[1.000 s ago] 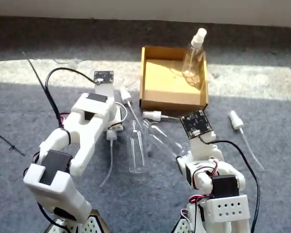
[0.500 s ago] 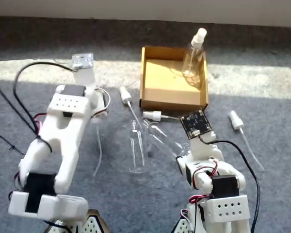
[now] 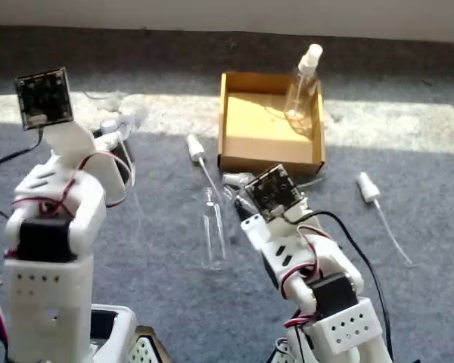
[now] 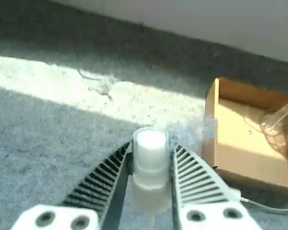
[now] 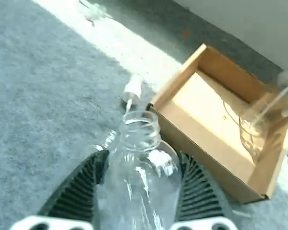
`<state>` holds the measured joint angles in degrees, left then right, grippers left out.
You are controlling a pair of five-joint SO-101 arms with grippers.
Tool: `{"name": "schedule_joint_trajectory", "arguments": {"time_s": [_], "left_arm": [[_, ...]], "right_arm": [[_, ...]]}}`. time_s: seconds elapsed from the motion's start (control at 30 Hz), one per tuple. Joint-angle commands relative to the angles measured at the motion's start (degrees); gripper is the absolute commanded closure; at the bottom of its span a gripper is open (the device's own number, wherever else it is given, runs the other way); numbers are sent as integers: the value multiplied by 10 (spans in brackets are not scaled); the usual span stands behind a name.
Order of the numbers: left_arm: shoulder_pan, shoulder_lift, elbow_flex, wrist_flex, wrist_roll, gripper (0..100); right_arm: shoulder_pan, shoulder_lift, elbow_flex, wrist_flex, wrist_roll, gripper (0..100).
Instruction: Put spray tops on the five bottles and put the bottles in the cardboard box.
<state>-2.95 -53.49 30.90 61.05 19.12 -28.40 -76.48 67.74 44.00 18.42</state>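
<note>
Clear glossy bottle (image 5: 141,165); smooth white plastic spray top (image 4: 150,165); matt cardboard box (image 3: 257,121); rough grey carpet (image 3: 155,261).

Grey carpet (image 3: 159,249) crossed by a bright band of sunlight (image 3: 174,113), with a pale wall (image 3: 212,15) behind.

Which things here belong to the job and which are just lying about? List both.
Job: box, capped bottle standing in it, top in left gripper, open bottle in right gripper, spare bottle lying on carpet, loose tops.
Lying about: lint on the carpet.
</note>
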Motion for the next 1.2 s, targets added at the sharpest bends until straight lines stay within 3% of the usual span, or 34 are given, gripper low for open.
{"name": "schedule_joint_trajectory", "arguments": {"time_s": [0.0,0.17,0.37,0.57,0.73,1.17], "left_arm": [[83,-150,-7,-9,-4,951],[120,-231,-3,-102,-1,986],[122,-220,-15,-200,1,994],[171,-157,-15,-215,47,994],[219,-95,-16,-240,46,994],[231,31,-12,-303,49,994]], "right_arm": [[-55,-7,21,-67,2,995],[-58,-106,136,-175,1,995],[-83,-296,250,-138,2,995],[-102,-287,265,-118,-13,995],[-70,-291,265,-118,-64,995],[-60,-291,266,-118,-75,995]]}}
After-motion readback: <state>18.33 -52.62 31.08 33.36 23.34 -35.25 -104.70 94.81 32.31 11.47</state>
